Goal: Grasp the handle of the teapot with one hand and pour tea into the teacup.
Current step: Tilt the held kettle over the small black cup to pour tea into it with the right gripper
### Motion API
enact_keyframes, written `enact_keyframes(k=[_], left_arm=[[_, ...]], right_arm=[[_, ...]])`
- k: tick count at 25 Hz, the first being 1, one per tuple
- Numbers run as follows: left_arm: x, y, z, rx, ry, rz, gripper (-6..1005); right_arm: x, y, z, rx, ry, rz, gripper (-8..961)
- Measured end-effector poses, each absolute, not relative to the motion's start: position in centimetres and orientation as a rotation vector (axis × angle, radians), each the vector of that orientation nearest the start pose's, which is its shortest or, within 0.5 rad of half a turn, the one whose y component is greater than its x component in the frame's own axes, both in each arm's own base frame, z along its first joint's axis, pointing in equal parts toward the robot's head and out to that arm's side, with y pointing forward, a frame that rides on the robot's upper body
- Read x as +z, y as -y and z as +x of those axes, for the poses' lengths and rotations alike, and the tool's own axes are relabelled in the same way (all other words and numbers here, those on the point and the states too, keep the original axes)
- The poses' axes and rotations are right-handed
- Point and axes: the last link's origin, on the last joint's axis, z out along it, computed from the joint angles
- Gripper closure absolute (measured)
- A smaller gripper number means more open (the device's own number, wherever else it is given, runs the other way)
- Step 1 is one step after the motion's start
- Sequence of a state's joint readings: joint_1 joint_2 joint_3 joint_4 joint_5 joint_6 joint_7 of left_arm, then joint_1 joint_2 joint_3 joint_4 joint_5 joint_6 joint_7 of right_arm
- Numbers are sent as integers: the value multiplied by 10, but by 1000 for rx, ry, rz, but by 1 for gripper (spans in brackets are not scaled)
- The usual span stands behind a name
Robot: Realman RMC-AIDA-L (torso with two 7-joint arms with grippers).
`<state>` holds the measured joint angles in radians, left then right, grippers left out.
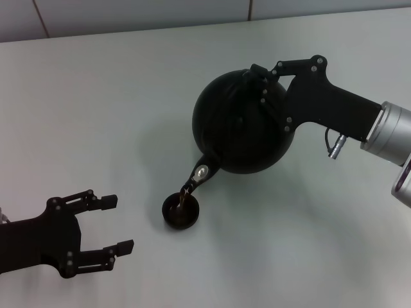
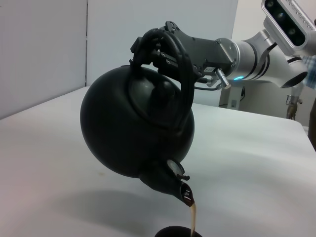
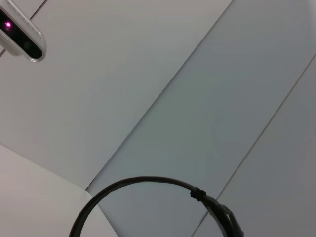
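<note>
The round black teapot [image 1: 241, 122] hangs above the table, tipped spout-down. My right gripper [image 1: 258, 77] is shut on its arched handle [image 2: 183, 89] at the top. From the spout a thin brown stream of tea [image 1: 185, 194] falls into the small black teacup [image 1: 180, 212], which stands on the table just below. The left wrist view shows the tilted teapot [image 2: 133, 128], the right gripper [image 2: 154, 49], the tea [image 2: 193, 217] and the teacup's rim [image 2: 177, 231]. The right wrist view shows the handle [image 3: 143, 181] arc. My left gripper [image 1: 119, 223] rests open and empty at the near left, apart from the cup.
The white table [image 1: 96, 115] stretches back to a pale panelled wall [image 1: 128, 16]. My right arm's silver wrist [image 1: 392, 131] comes in from the right edge.
</note>
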<state>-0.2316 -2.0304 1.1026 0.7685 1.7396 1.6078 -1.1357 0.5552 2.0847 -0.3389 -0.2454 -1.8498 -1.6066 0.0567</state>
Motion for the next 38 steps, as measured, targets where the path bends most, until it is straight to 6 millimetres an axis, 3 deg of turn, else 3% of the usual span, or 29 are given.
enact_keyframes(k=[22, 32, 38], left_arm=[[-11, -250, -295, -651, 343, -2855, 186], [-9, -251, -297, -659, 350, -2834, 186], [-9, -251, -297, -659, 352, -2831, 186]], right_arm=[[-19, -318, 257, 742, 501, -2156, 863], [-23, -306, 267, 780, 366, -2145, 862], [-12, -297, 283, 789, 230, -2036, 861]])
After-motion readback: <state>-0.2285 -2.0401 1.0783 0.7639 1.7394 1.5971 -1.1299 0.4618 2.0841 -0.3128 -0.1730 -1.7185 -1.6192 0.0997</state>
